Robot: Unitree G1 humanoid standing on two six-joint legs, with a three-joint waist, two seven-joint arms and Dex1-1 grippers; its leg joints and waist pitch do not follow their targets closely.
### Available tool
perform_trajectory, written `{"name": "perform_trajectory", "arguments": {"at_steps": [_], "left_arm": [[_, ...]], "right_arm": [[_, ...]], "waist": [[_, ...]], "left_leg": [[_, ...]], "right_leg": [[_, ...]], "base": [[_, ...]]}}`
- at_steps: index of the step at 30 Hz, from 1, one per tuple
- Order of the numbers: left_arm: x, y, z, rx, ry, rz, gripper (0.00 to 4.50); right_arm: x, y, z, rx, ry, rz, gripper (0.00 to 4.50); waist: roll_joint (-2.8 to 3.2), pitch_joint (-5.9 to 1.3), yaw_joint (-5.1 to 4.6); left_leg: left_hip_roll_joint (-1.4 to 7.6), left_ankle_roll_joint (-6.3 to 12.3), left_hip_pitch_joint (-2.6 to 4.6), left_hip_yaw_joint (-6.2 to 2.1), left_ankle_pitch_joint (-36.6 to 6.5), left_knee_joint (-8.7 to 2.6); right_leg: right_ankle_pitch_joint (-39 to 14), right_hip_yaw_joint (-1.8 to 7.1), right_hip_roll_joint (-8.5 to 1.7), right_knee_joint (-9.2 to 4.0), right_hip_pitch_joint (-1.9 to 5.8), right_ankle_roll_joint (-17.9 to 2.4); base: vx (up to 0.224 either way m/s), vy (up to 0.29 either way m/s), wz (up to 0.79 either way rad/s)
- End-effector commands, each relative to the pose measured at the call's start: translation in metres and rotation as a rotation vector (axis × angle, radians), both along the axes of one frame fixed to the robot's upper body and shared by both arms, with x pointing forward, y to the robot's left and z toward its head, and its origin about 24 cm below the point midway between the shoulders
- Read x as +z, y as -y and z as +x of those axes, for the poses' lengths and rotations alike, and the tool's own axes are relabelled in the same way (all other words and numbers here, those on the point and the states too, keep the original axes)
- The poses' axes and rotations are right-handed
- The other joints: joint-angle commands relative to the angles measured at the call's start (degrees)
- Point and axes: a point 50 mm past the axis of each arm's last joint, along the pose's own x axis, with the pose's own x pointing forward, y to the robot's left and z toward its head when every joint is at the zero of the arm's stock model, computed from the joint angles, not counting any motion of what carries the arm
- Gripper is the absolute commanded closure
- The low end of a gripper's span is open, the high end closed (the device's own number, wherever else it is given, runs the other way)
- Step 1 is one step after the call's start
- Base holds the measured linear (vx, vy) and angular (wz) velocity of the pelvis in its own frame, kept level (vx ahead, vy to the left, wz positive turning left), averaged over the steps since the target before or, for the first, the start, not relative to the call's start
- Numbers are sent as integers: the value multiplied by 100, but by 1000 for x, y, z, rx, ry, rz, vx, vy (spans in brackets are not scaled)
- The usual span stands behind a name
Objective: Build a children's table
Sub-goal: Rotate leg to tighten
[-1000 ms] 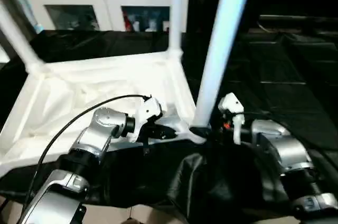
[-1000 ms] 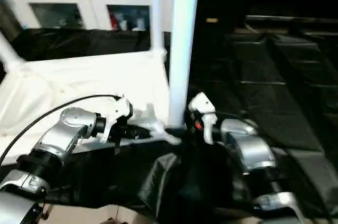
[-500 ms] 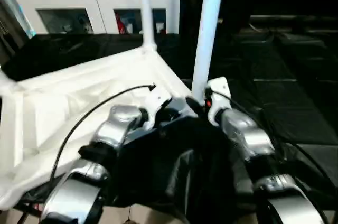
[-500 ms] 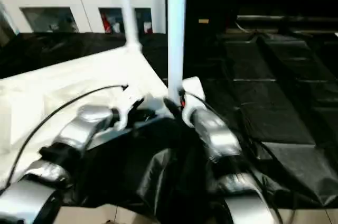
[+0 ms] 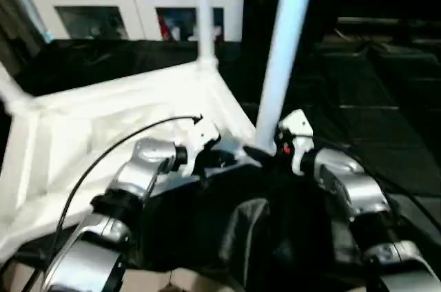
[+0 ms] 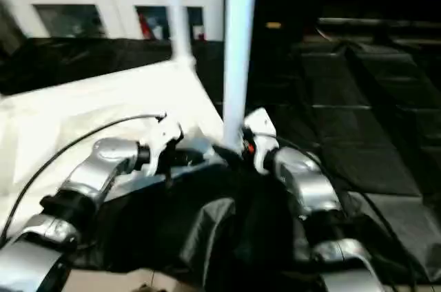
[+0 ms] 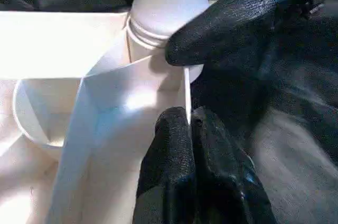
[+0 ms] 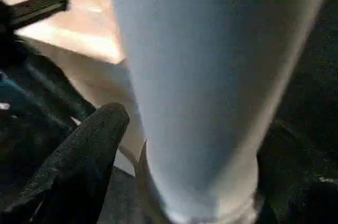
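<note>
The children's table [image 5: 103,120] lies upside down on a black-draped surface [image 5: 386,133], legs pointing up. At the table's nearest corner socket, a white leg [image 5: 282,65] stands upright. The left tool [image 7: 185,129] is pinched together on the thin rim beside that socket. The right tool [image 8: 174,145] stands apart around the leg's base, one black finger [image 8: 84,155] just beside it. A white cabinet [image 5: 138,3] stands behind the table.

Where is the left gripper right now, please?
In the left wrist view, the left gripper pinches the table rim at its near corner, beside the upright leg.
</note>
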Motion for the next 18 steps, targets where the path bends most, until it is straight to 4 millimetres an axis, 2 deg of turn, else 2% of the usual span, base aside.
{"name": "perform_trajectory", "arguments": {"at_steps": [1, 2, 5, 8, 11, 12, 13, 16, 17, 18], "left_arm": [[18, 16, -3, -120, 69, -63, 450], [18, 11, -5, -148, 55, -54, 450], [17, 9, -6, -160, 47, -49, 450], [16, 4, -8, -183, 33, -30, 450], [14, -2, -12, -218, 7, -15, 450], [14, -2, -12, -218, 7, -15, 450], [14, -3, -14, -227, -3, -11, 450], [12, -6, -17, -248, -25, -7, 450], [12, -7, -18, -251, -29, -7, 450], [12, -7, -18, -251, -30, -7, 450]], "right_arm": [[-7, -15, -13, 161, -45, 17, 66], [-4, -9, -17, 212, -47, 13, 66], [-3, -6, -19, 241, -50, 11, 66], [-2, 2, -22, 274, -64, -10, 66], [0, 7, -27, 327, -86, -10, 66], [0, 7, -27, 327, -86, -10, 98], [0, 7, -28, 341, -96, -5, 98], [0, 7, -30, 361, -113, 1, 112], [0, 6, -31, 367, -116, 1, 129], [0, 6, -31, 369, -117, 2, 140]], "waist": [[-34, -365, 23], [-27, -361, 41], [-30, -377, 50], [-38, -376, 50], [-47, -383, 67], [-47, -385, 71], [-71, -386, 69], [-55, -376, 74], [-57, -374, 72], [-85, -376, 69]], "left_leg": [[162, 351, 68, -1, -1451, -348], [169, 350, 69, -1, -1478, -350], [162, 362, 45, -5, -1364, -347], [152, 356, 42, -5, -1338, -340], [161, 417, 37, -3, -1245, -332], [161, 437, 32, -5, -1201, -332], [157, 447, 28, 1, -1190, -325], [161, 412, 36, -5, -1233, -336], [161, 401, 35, -7, -1259, -339], [161, 403, 34, -1, -1248, -336]], "right_leg": [[-1428, 225, -335, -439, 316, -1295], [-1431, 234, -339, -437, 311, -1294], [-1214, 228, -330, -405, 319, -1320], [-1236, 227, -337, -409, 322, -1327], [-1163, 227, -333, -395, 331, -1331], [-1111, 223, -332, -390, 332, -1343], [-1101, 224, -331, -393, 331, -1348], [-1274, 219, -335, -399, 323, -1323], [-1334, 219, -333, -402, 324, -1300], [-1342, 221, -333, -406, 322, -1291]], "base": [[0, 0, 0], [0, 0, 0], [0, 0, 0], [0, 0, 0], [0, 0, 0], [0, 0, 0], [0, 0, 0], [0, 0, 0], [0, 0, 0], [0, 0, 0]]}}
